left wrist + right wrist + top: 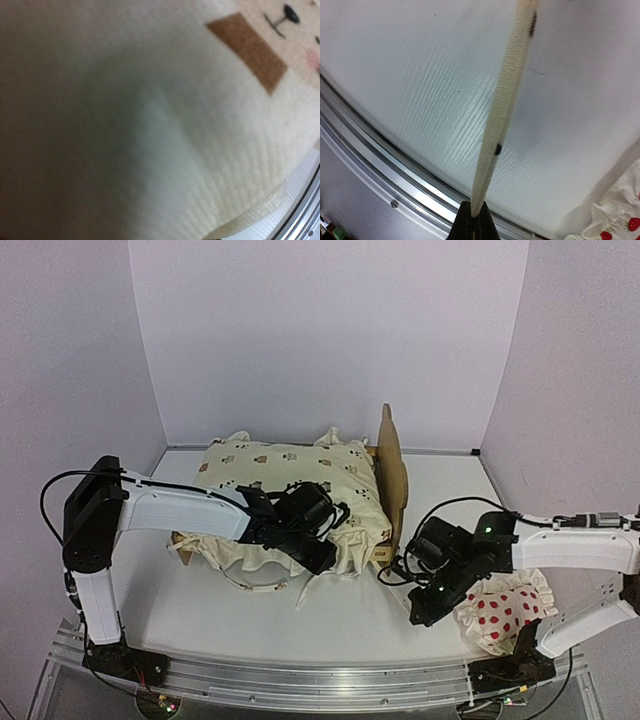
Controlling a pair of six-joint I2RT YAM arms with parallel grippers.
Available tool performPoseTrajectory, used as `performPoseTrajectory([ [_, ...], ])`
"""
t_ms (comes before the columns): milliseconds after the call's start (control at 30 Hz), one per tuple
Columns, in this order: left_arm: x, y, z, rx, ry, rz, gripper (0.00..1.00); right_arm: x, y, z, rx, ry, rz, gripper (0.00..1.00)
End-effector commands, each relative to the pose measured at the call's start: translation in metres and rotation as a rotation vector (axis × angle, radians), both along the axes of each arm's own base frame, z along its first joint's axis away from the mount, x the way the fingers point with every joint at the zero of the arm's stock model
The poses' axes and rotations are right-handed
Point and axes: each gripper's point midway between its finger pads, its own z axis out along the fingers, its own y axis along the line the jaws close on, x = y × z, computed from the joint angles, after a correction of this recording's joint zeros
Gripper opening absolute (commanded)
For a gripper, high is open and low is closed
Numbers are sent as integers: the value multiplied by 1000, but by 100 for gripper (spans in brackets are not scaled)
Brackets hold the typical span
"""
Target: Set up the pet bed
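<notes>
The pet bed stands mid-table, its plywood headboard (390, 465) upright at the right end. A cream cover (280, 465) with small animal prints lies over the frame and hides most of it. My left gripper (318, 550) presses into the cover's front ruffle. The left wrist view shows mostly blurred cover cloth (210, 150), so its jaws are hidden. My right gripper (420, 615) hovers low to the right of the bed. In the right wrist view, this gripper (476, 220) is shut on a thin cream strap (507, 95) that runs up and away from it.
A white pillow with red dots (505, 612) lies at the front right by the right arm, and its edge (620, 220) shows in the right wrist view. An aluminium rail (300, 680) runs along the table's near edge. Loose cream ties (262, 586) trail in front of the bed.
</notes>
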Motion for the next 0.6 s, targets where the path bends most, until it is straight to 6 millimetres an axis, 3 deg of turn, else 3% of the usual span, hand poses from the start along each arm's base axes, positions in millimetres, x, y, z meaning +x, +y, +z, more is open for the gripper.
performPoseTrajectory([
  [0,61,-10,43,-92,-161,66,33,-13,47,-21,172,106,12,0],
  [100,63,-9,42,-75,-163,59,34,-15,69,-35,219,135,27,0],
  [233,40,-5,41,-77,-97,17,41,-14,80,-48,213,164,31,1],
  [300,23,-1,42,-85,-60,-6,47,-14,82,-50,205,171,34,13],
  [433,-5,13,42,-81,1,-22,56,-7,83,-47,199,135,40,47],
  [567,-30,29,36,-96,65,-26,59,-2,81,-34,203,93,58,57],
])
